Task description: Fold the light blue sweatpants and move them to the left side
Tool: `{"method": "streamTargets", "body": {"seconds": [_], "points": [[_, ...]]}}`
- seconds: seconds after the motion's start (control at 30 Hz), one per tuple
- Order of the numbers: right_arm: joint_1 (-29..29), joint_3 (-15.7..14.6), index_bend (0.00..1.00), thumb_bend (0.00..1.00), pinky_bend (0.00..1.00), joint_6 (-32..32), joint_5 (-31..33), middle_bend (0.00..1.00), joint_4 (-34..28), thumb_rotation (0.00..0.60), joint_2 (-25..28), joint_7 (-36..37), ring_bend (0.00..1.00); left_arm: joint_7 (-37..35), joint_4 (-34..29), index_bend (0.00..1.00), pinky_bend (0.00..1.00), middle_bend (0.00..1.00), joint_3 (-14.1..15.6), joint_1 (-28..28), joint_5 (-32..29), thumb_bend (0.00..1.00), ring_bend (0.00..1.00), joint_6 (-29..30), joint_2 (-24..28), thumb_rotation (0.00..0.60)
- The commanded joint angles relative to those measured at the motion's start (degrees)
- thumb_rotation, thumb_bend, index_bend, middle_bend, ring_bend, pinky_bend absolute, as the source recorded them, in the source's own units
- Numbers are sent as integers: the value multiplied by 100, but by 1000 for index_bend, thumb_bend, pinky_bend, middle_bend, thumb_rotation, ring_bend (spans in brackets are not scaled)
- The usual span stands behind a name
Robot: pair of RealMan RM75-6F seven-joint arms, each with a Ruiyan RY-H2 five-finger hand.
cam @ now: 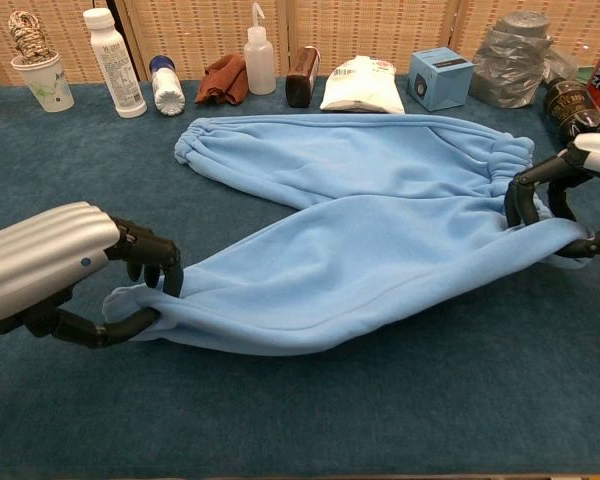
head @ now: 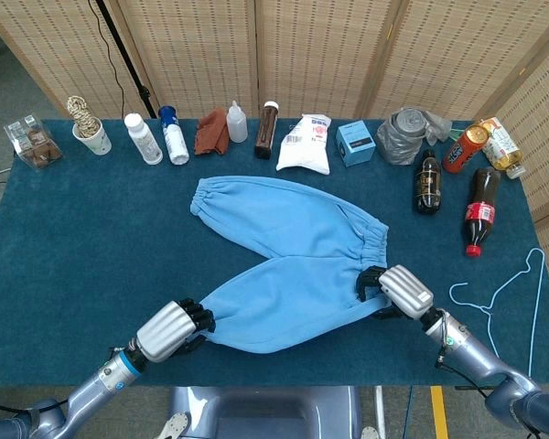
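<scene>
The light blue sweatpants (head: 288, 251) (cam: 380, 215) lie spread on the dark blue table, legs pointing left in a V. My left hand (head: 171, 330) (cam: 75, 270) grips the cuff of the near leg (cam: 130, 300) at the front left, fingers curled around the fabric. My right hand (head: 395, 292) (cam: 570, 195) holds the near end of the waistband (cam: 540, 235) at the right, and the cloth there is lifted and pulled taut. The far leg's cuff (head: 201, 197) lies flat towards the back left.
Along the back edge stand a cup (head: 93, 137), white bottles (head: 144, 139), a brown cloth (head: 210, 131), a squeeze bottle (head: 237, 122), a white bag (head: 306, 144), a blue box (head: 355, 143) and drink bottles (head: 479, 208). A wire hanger (head: 512, 297) lies right.
</scene>
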Motion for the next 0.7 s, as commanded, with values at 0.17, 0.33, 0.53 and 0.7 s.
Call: {"method": "streamTargets", "body": {"seconds": [0.17,0.33,0.53,0.7], "points": [[173,169,662,783,627,-61,92,485,-404,600,253,175,404,-304,-264,654,531,597,-465,-95,-559,467,559,-9,148,600],[324,305,663,784,627,-214,180,485,-670,600,415,141,404,-358,-490,664,530,601,-784,-241,-939,471,563,-202,284,600],[557,523,663,784,627,-605,427,486,-995,600,556,186,404,34,-715,681,531,610,-1138,-439,-1412,476,572,-582,463,600],[869,773,663,784,627,-1115,694,487,-1212,600,639,229,404,507,-873,689,530,612,-1470,-652,-1909,476,571,-963,619,600]]}}
